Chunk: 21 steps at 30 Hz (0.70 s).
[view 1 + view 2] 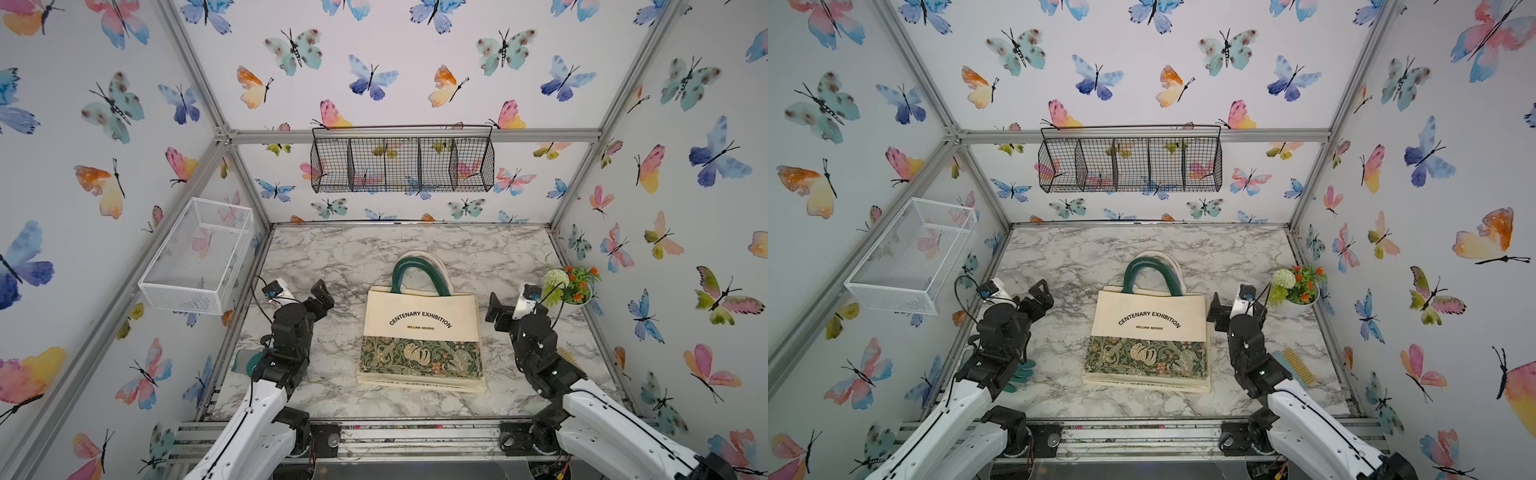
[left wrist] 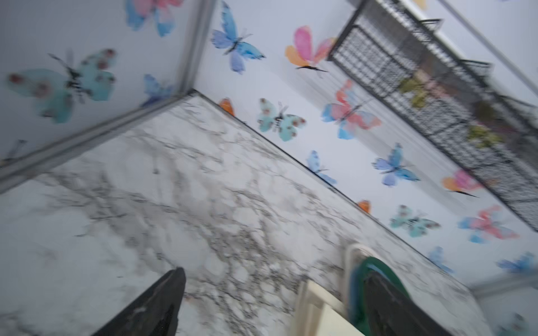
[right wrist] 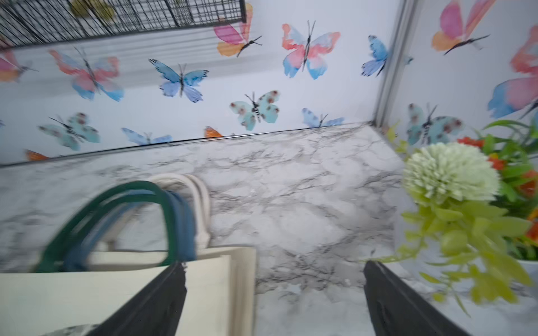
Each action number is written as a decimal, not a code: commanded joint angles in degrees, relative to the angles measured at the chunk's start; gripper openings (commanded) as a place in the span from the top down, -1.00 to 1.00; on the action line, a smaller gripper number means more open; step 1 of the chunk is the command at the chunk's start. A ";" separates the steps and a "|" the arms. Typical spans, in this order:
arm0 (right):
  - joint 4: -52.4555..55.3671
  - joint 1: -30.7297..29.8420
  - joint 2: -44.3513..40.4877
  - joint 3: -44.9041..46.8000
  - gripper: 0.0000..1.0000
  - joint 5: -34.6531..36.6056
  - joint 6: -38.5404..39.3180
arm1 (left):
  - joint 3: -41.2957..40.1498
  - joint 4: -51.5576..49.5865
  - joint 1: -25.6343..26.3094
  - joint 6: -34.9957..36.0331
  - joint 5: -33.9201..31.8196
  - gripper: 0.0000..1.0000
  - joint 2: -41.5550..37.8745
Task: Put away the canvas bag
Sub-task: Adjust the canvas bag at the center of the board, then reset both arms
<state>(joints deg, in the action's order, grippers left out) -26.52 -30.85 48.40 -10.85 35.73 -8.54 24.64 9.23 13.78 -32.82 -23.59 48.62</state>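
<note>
Overhead, in both top views, the canvas bag (image 1: pixel 419 332) (image 1: pixel 1148 328) lies flat at the middle of the desk (image 1: pixel 332 257), its handles toward the far edge. The left arm (image 1: pixel 291 328) sits near the left edge and the right arm (image 1: pixel 534 332) near the right edge, each beside the bag with its jaws spread. A potted plant (image 1: pixel 571 286) stands at the right edge.

From the left wrist, the jaws stand wide with bare desk between them, and the bag's green handle (image 2: pixel 356 288) shows behind one finger (image 2: pixel 393 308).

From the right wrist, the jaws are likewise spread and hold nothing. One finger (image 3: pixel 151 302) overlaps the bag's top corner, and the plant is beside the other.
</note>
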 commanded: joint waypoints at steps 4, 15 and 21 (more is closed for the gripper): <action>-36.90 5.85 13.94 7.57 -0.98 5.66 9.11 | 0.57 11.45 -0.51 26.57 -0.53 -0.97 14.53; -60.16 14.77 40.18 4.51 -0.97 -5.12 12.00 | -20.41 52.96 -3.17 40.02 13.48 -0.97 16.94; -63.36 18.75 43.06 6.68 -0.97 -16.38 10.79 | -20.23 58.86 -4.29 37.70 12.84 -0.97 22.85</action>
<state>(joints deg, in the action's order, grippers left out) -81.89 -13.54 88.20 -5.56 26.04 2.46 4.67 58.08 10.31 4.73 -11.75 67.42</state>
